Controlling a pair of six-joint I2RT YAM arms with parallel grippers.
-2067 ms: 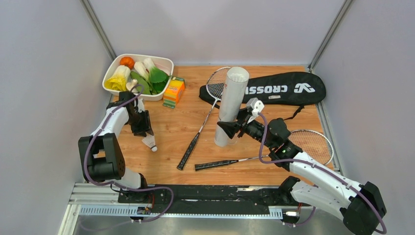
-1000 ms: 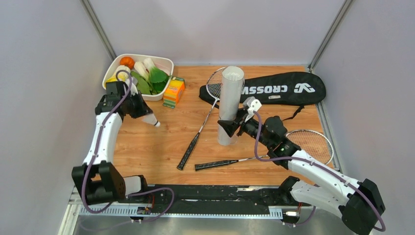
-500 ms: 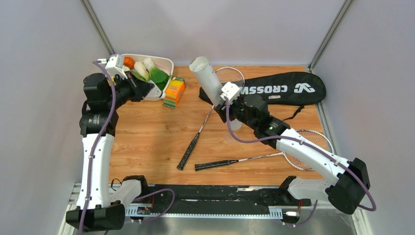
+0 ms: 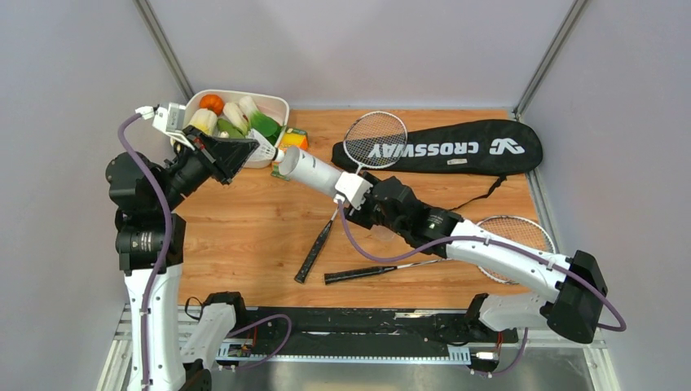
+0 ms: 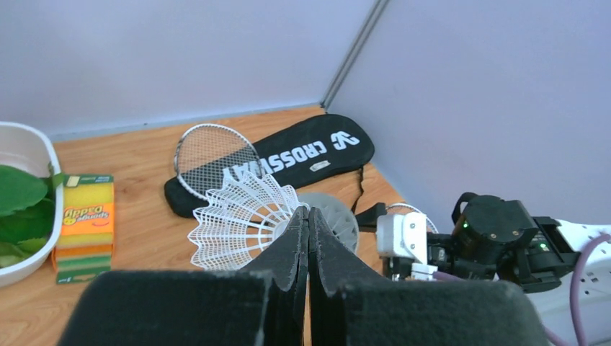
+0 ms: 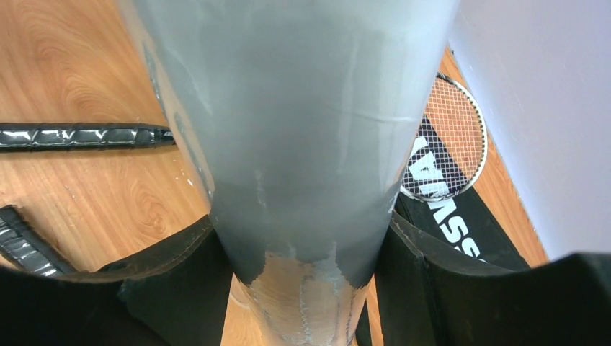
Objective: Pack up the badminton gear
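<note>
At the far left of the table (image 4: pixel 244 236), the left gripper (image 5: pixel 308 220) is raised off the surface with its jaws pressed together on the wide skirt end of a white nylon-mesh shuttlecock (image 5: pixel 241 216), whose narrow cork end points away from the fingertips. Just beside it is the open mouth of the long white tube (image 4: pixel 314 173); contact between the two cannot be confirmed. The tube is lifted clear of the table and tilted, mouth toward the left and far side, lower end toward the right. The right gripper (image 6: pixel 302 274) is clamped around that lower end, one finger on each side. A black CROSSWAY bag (image 4: pixel 464 147) lies flat along the far edge, right of centre. One racket (image 4: pixel 374 140) rests its strung head on the bag's left end, with the handle running toward the near side at centre. A second racket (image 4: pixel 358 274) lies across the near centre, handle to the left, head at the right and partly hidden by the right arm. A white dish (image 4: pixel 277 101) of toy vegetables sits in the far left corner. A small orange-and-green box (image 5: pixel 86 216) lies just to its right.
</note>
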